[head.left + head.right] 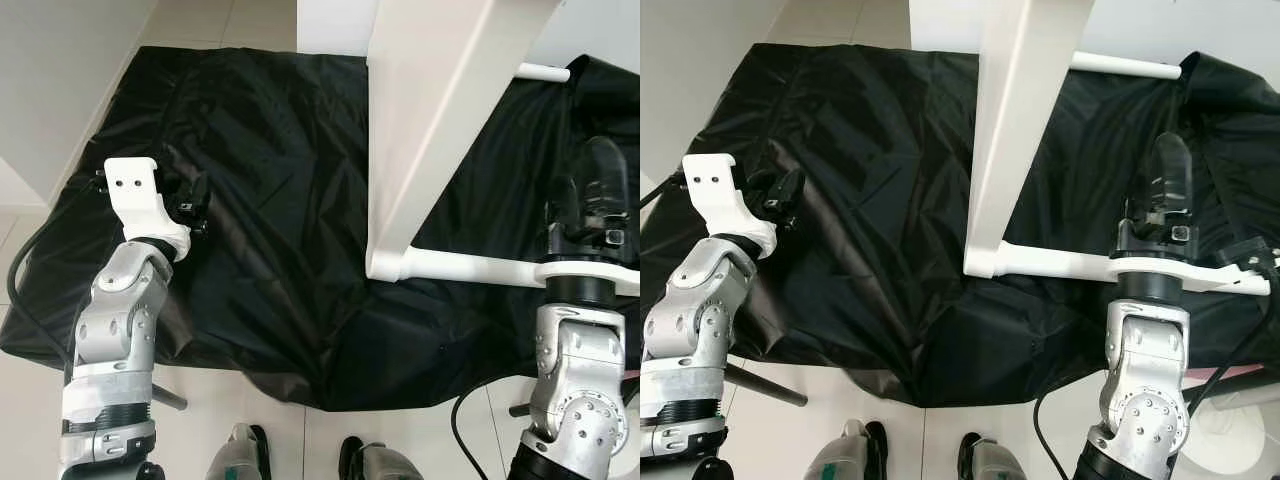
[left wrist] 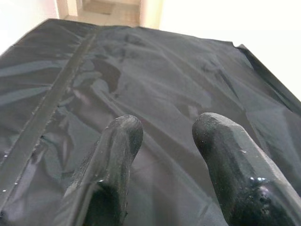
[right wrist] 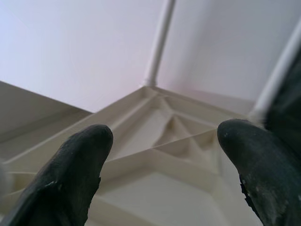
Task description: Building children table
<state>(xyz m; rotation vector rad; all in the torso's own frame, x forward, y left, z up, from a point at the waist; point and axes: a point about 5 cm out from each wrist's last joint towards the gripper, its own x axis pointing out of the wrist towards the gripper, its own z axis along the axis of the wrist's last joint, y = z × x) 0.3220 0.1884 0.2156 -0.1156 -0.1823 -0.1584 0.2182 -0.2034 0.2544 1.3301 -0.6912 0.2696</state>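
A white children's table top (image 1: 440, 130) stands on its edge on a black sheet (image 1: 270, 200). Two white legs stick out of it to the right: a lower leg (image 1: 470, 268) and an upper leg (image 1: 545, 72). My right gripper (image 1: 597, 190) points upward just behind the lower leg, to the right of the top. In the right wrist view, my right gripper (image 3: 164, 155) is open and faces the ribbed underside of the table (image 3: 169, 136). My left gripper (image 1: 190, 205) hovers over the left part of the sheet, open, with nothing between its fingers (image 2: 117, 146).
The sheet covers a work table on a pale tiled floor (image 1: 260, 20), with a white wall (image 1: 50, 70) at the left. A black cable (image 1: 20, 270) loops beside my left arm. My feet (image 1: 240, 455) stand at the sheet's near edge. A dark rod (image 1: 765, 385) lies at the lower left.
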